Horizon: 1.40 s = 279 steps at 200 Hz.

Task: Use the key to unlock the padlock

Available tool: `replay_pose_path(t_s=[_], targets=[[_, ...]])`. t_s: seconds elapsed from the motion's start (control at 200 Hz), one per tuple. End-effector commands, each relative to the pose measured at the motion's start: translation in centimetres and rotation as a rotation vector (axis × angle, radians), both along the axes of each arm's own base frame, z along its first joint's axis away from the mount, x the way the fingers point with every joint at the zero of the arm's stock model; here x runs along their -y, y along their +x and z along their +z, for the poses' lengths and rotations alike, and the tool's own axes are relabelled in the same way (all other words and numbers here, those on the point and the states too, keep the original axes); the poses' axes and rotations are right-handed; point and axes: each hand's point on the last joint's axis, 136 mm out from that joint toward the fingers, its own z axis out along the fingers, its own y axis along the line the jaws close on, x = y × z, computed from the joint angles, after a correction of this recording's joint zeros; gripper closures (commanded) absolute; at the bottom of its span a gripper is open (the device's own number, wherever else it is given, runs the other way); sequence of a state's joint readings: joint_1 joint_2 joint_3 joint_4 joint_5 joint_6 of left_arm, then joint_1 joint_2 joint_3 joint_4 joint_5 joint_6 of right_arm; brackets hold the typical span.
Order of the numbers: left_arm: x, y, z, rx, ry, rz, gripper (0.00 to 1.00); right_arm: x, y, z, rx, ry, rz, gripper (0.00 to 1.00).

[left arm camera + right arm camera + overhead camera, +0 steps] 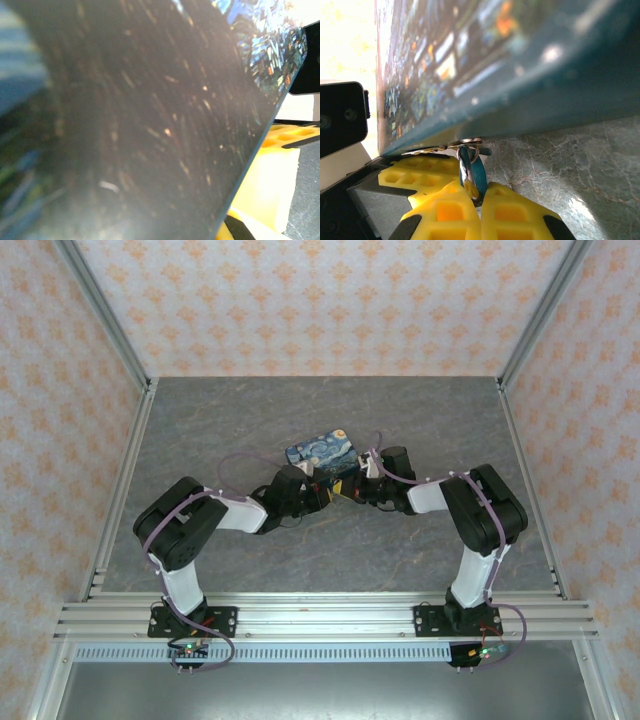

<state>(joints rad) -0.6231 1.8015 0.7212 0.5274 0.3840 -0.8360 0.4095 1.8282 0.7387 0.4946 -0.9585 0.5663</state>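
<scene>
The padlock point(474, 176), teal-blue with a small metal shackle, sits low and centre in the right wrist view, just under the lower edge of the painted box point(520, 65). Its shackle reaches up to that edge, and the body hangs below it, over the grey tabletop point(580, 170). The right tool point(479, 194) has its two yellow fingers pressed together on the padlock's body from below, pinching it. A thin silvery sliver runs along the box edge left of the shackle; whether it is the key cannot be told.

To the left of the padlock in the same view lies another yellow finger point(412, 175), with a black housing above it at the left border.

In the left wrist view the dark, scratched face of the box point(150, 125) stands very close to the lens, its starry print showing at upper right and a yellow finger point(265, 190) at lower right. The left tool point(325, 492) is pressed together; the pictures do not show whether it holds anything.

From above, both tools meet nose to nose in the middle of the tabletop point(220, 420), just below the box point(322, 450); the right tool point(352, 490) comes in from the right.
</scene>
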Motion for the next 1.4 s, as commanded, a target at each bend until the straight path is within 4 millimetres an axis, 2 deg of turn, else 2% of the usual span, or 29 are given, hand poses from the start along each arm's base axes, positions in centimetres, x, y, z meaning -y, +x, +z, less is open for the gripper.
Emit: replay_pose_path(t_s=[0.0, 0.155, 0.36, 0.575, 0.716, 0.881, 0.966, 1.031, 1.181, 1.391], targets=[[1.7, -1.2, 0.6, 0.011, -0.035, -0.062, 1.00, -1.7, -2.2, 0.4, -0.043, 0.057, 0.086, 1.00], [1.5, -1.2, 1.4, 0.025, -0.023, -0.053, 1.00, -1.5, -2.1, -0.1, -0.053, 0.047, 0.075, 1.00], [0.6, -2.4, 2.0, 0.047, 0.262, -0.108, 1.00, -1.8, -1.8, 0.0, -0.052, 0.059, 0.073, 1.00], [0.8, -2.4, 1.0, 0.031, 0.247, -0.106, 1.00, -2.0, -1.6, 0.4, -0.047, 0.072, 0.077, 1.00], [1.1, -2.2, 0.6, 0.026, 0.175, -0.084, 1.00, -2.2, -1.7, 0.5, -0.051, 0.089, 0.090, 1.00], [0.5, -1.3, 0.1, 0.003, 0.042, -0.032, 0.80, -2.2, -2.0, 0.5, -0.057, 0.102, 0.101, 1.00], [0.1, -1.0, -0.2, -0.006, -0.027, -0.008, 0.73, -2.3, -2.0, 0.7, -0.055, 0.111, 0.106, 1.00], [-0.1, -0.8, -0.2, -0.008, -0.076, 0.005, 0.72, -2.3, -2.1, 0.7, -0.056, 0.114, 0.109, 1.00], [-0.1, -0.5, -0.1, -0.007, -0.134, 0.021, 0.76, -2.2, -2.1, 0.6, -0.058, 0.113, 0.107, 1.00], [0.2, -0.2, 0.1, -0.007, -0.146, 0.022, 0.93, -2.1, -2.2, 0.4, -0.063, 0.107, 0.104, 1.00]])
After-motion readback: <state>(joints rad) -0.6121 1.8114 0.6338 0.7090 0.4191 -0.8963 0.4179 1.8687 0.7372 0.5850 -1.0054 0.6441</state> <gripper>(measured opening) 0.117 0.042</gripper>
